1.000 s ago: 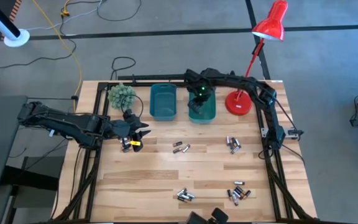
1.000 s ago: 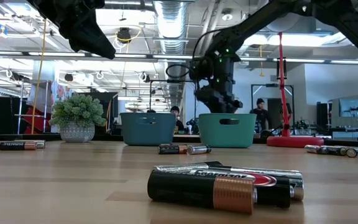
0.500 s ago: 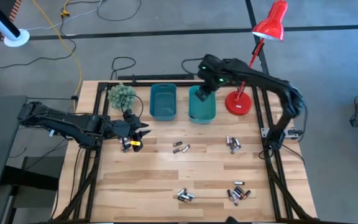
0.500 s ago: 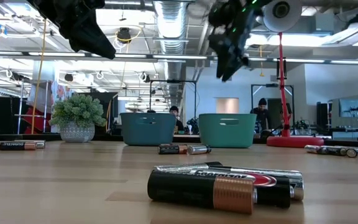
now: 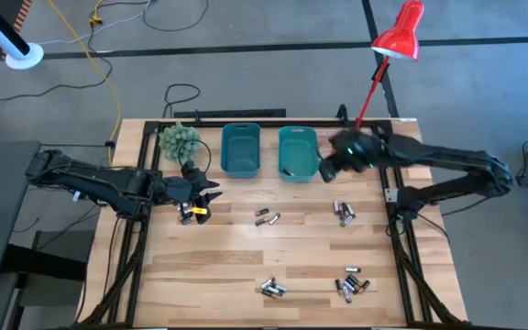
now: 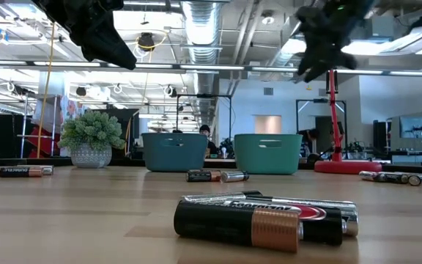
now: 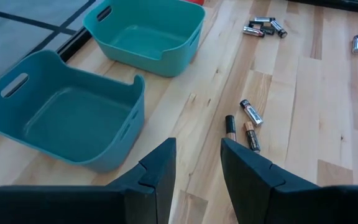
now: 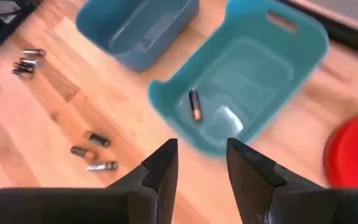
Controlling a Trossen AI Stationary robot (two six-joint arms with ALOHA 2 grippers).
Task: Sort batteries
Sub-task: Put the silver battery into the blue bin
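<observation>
Over on the left, your left gripper (image 5: pixel 211 190) hangs above the table (image 5: pixel 227 266) near the plant (image 5: pixel 180 140), fingers (image 7: pixel 157 171) a little apart with nothing between them. A small clump of cells (image 5: pixel 187 213) lies almost under it, so that arm has an easy pick: come straight down and close across a cell's width, not along its length.

Moving right, the left bin (image 5: pixel 241 149) looks bare, and the centre trio (image 5: pixel 266 218) sits in front of the bins, lying roughly left to right, one slightly slanted. Take these one at a time, fingers set square across the long axis.

The right bin (image 5: pixel 298 152) holds one cell (image 8: pixel 194 105), lying flat on the floor with its copper end towards the near wall, seen from the right wrist.

Your right gripper (image 5: pixel 330 167) rides high just right of that bin, fingers (image 8: pixel 161 169) parted and empty. I'd judge you're between picks: the next target looks like the cluster (image 5: pixel 343 213) in front of the lamp (image 5: pixel 354 151), those cells lying mostly front to back. Turn the wrist to suit before you descend, and single out an outer cell.

Two more heaps (image 5: pixel 273 288) wait at the front edge, the right-hand pile (image 5: pixel 351 284) jumbled every which way.
</observation>
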